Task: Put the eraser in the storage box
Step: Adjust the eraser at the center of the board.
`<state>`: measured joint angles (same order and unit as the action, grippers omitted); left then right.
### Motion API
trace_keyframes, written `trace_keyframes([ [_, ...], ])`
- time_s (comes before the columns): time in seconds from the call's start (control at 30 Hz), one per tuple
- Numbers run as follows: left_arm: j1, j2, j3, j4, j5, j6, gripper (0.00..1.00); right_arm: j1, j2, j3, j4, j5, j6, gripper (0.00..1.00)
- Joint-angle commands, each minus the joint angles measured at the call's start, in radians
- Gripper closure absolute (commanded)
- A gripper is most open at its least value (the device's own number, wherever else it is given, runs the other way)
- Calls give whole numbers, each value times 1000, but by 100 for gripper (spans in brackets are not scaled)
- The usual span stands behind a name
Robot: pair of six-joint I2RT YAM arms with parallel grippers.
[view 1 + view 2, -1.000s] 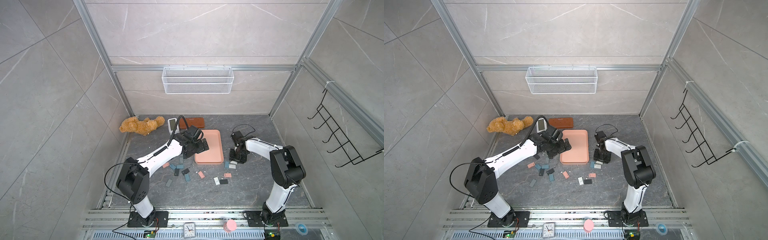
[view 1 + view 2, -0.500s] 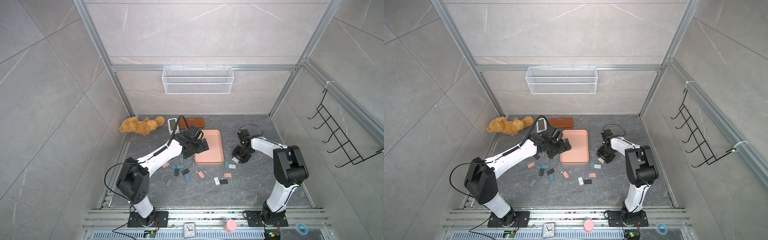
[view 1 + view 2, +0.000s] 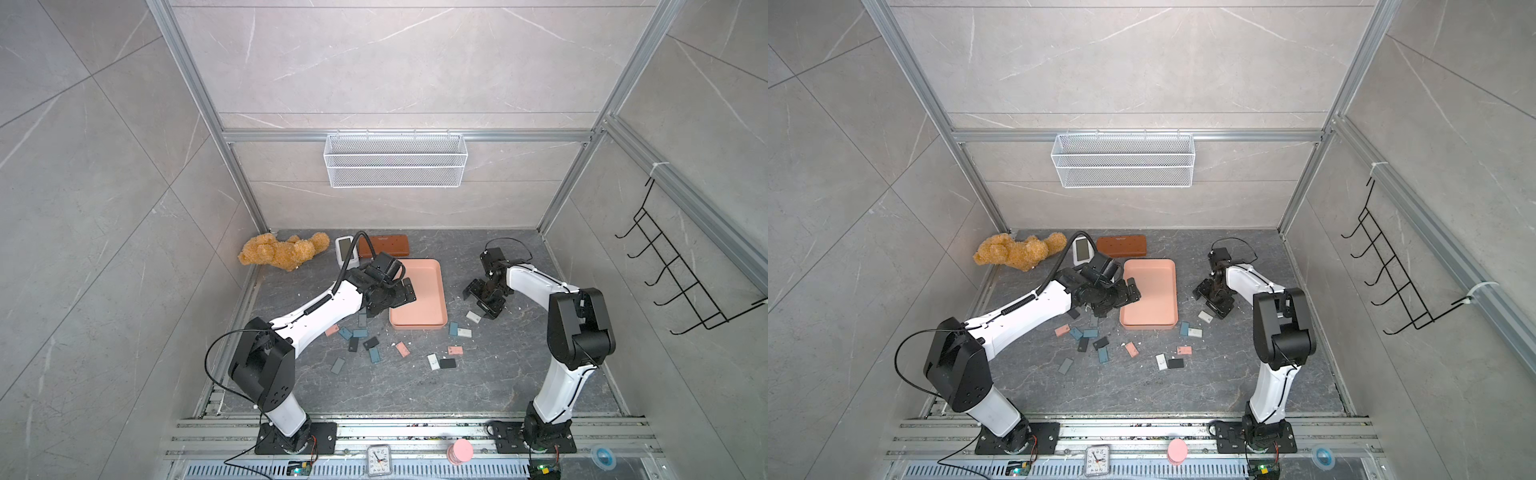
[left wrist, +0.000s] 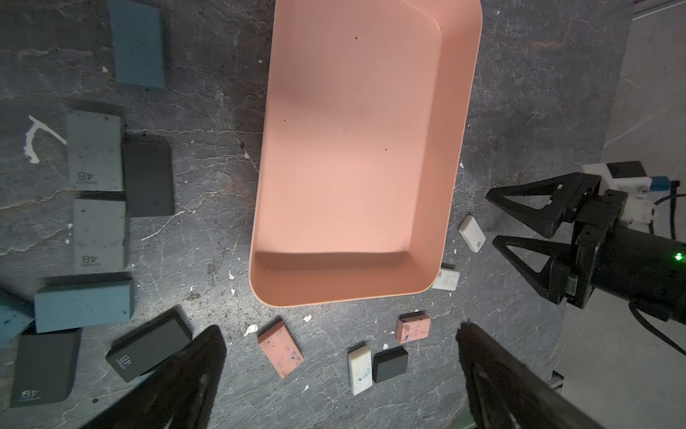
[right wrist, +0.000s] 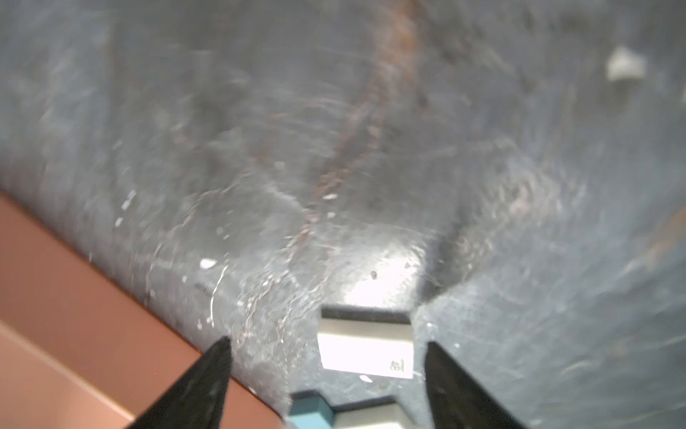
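The salmon-pink storage box (image 3: 417, 297) (image 3: 1152, 299) (image 4: 356, 148) lies mid-table with nothing in it. Several erasers lie scattered in front of it and on both sides. A white eraser (image 3: 473, 317) (image 3: 1205, 317) (image 4: 471, 233) (image 5: 365, 347) lies flat on the table right of the box, between the open fingers of my right gripper (image 3: 476, 304) (image 3: 1209, 304) (image 4: 492, 219) (image 5: 326, 341); it is untouched. My left gripper (image 3: 392, 299) (image 3: 1117, 300) (image 4: 339, 330) hovers open over the box's left rim, holding nothing. A pink eraser (image 4: 281, 349) shows between its fingers on the table below.
A blue eraser (image 5: 308, 410) and another white one lie just by the box's front right corner. A teddy bear (image 3: 282, 253), a white device (image 3: 344, 249) and a brown case (image 3: 386, 245) sit at the back. A wire basket (image 3: 395, 160) hangs on the back wall.
My right gripper's jaws have spread wide and its arm has swung a little to the right. The left arm has stayed still.
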<state>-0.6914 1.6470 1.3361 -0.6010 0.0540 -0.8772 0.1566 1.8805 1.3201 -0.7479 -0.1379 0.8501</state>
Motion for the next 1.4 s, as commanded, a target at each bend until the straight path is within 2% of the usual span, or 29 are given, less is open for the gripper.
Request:
trace_keyframes([
  [0.0, -3, -44, -5, -1, -12, 26, 0, 4, -34, 31, -88, 61, -267, 4],
  [0.03, -3, -44, -9, 0, -11, 22, 0, 1, -38, 22, -83, 59, -323, 1],
  [0.17, -3, -40, -10, 5, -7, 14, 0, 3, -29, -2, -48, 10, -463, 0],
  [0.47, -3, -51, -10, -6, -4, 9, 0, 20, 66, 71, 11, -132, -550, 0],
  [0.77, -3, -72, -30, -5, -23, 4, 0, 26, 69, -9, 32, -170, -546, 1],
  [1.0, -3, -47, -18, 7, -11, 3, 0, 35, -56, -171, 81, -166, -479, 0],
  [1.17, -3, -33, -5, 13, 1, 13, 0, 62, -95, -216, 74, -116, -456, 1],
  [1.3, -2, -24, 5, 11, 12, 21, 0, 74, -79, -197, 39, -25, -438, 7],
  [1.37, -3, -23, 10, 8, 16, 25, 0, 74, -80, -192, 36, 17, -417, 15],
])
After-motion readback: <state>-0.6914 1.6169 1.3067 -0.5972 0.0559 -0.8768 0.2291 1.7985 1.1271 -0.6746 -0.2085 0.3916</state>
